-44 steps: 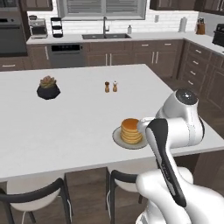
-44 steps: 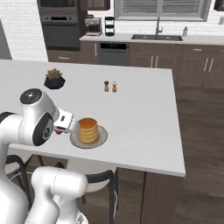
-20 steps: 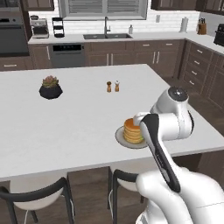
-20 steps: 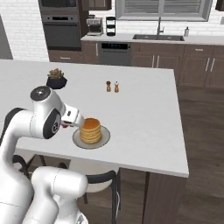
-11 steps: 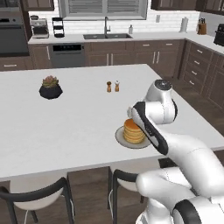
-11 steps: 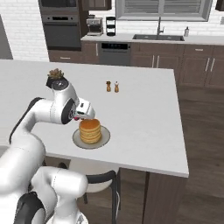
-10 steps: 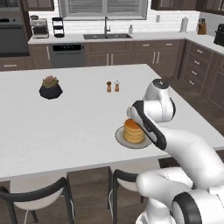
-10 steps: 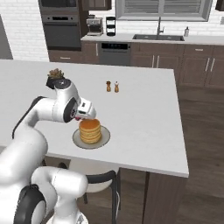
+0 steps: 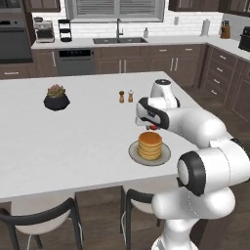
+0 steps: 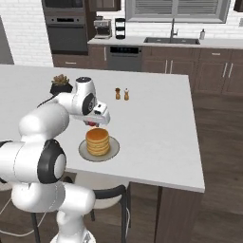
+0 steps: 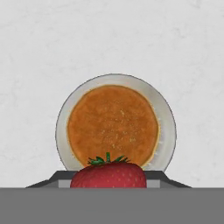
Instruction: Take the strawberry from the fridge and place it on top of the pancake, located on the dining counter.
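Swinging in from 3 o'clock, claw (image 9: pixel 153 127) grasping strawberry (image 11: pixel 108 175) now hangs just past pancake (image 9: pixel 149 145) at 12 o'clock; drop next.

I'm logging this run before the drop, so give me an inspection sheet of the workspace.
Surface: dining counter, plain white top.
Job's things: pancake stacked on a round grey plate; strawberry held above it, not yet on it.
Clutter: succulent in a black pot; two small shakers behind the plate.
Grippers: gripper with jaws shut on the strawberry, just above the rear of the stack.
Cables: nothing seen.
Surroundings: two stools tucked under the near edge; wall counter with sink and faucet, oven at the back.
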